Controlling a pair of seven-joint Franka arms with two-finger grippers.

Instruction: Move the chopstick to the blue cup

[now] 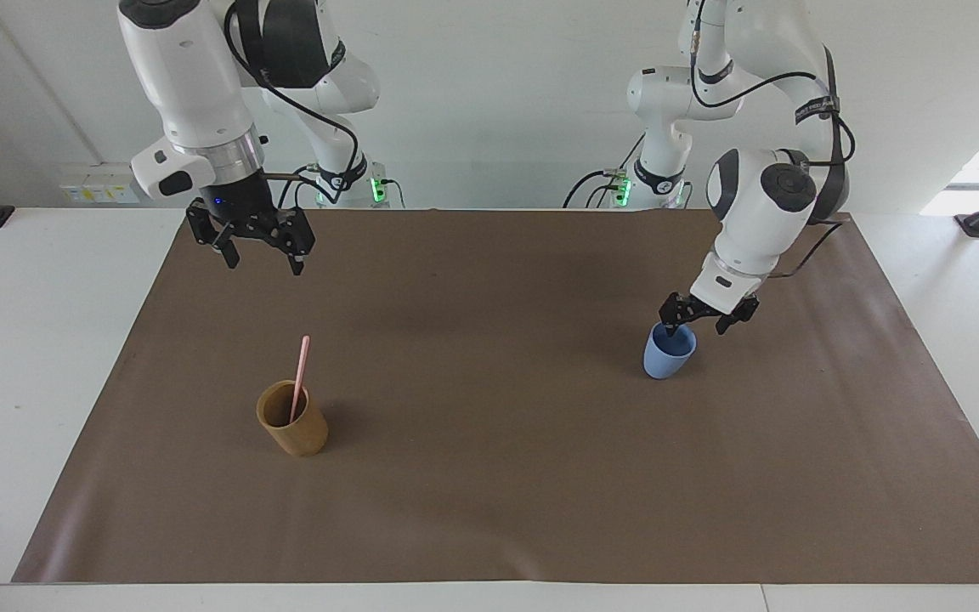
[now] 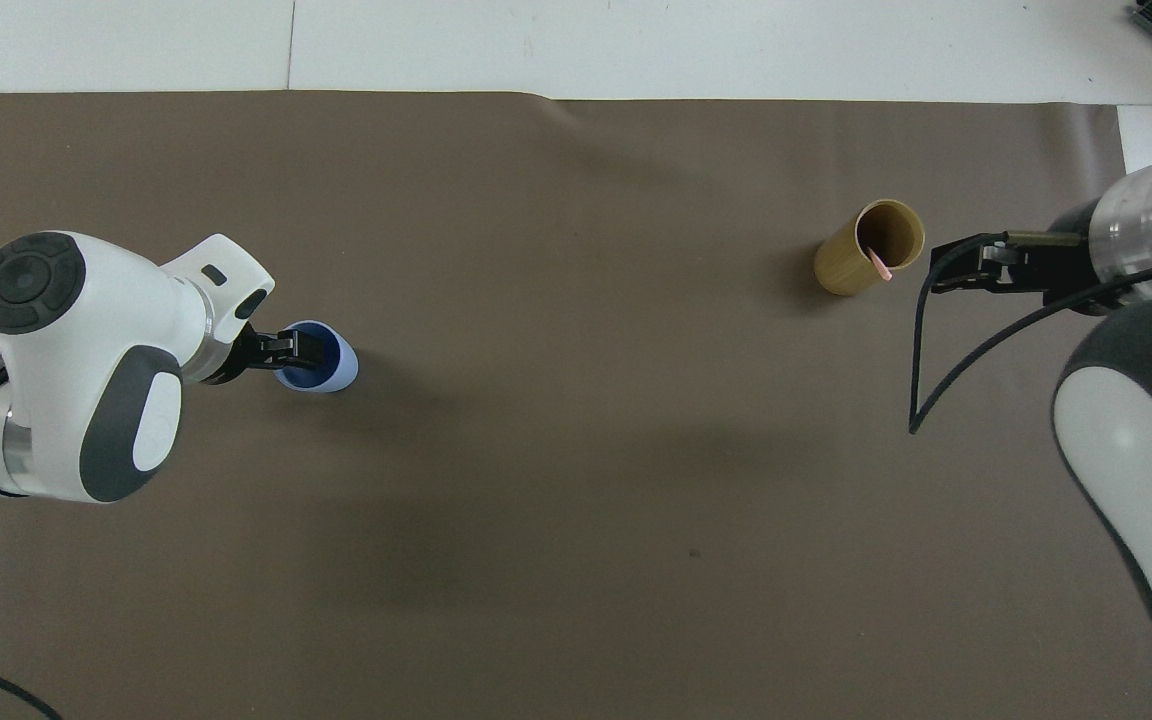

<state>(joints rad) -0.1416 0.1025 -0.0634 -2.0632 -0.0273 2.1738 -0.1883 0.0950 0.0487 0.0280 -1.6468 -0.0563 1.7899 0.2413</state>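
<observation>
1. The chopstick (image 1: pixel 299 378) stands tilted in the tan cup (image 1: pixel 292 429), its upper end leaning toward the robots.
2. The blue cup (image 1: pixel 668 355) sits upright on the brown mat (image 1: pixel 489 476) covering the counter, well apart from the tan cup, toward the left arm's end.
3. The left gripper (image 1: pixel 693 323) hangs at the blue cup's rim, fingers spread, one finger over the cup's mouth, grasping nothing.
4. The right gripper (image 1: pixel 262 255) hovers over the mat near the tan cup, fingers released and empty.

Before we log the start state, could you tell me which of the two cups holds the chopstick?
The tan-brown cup, toward the right arm's end, holds the chopstick leaning out of it. The blue cup has none.
</observation>
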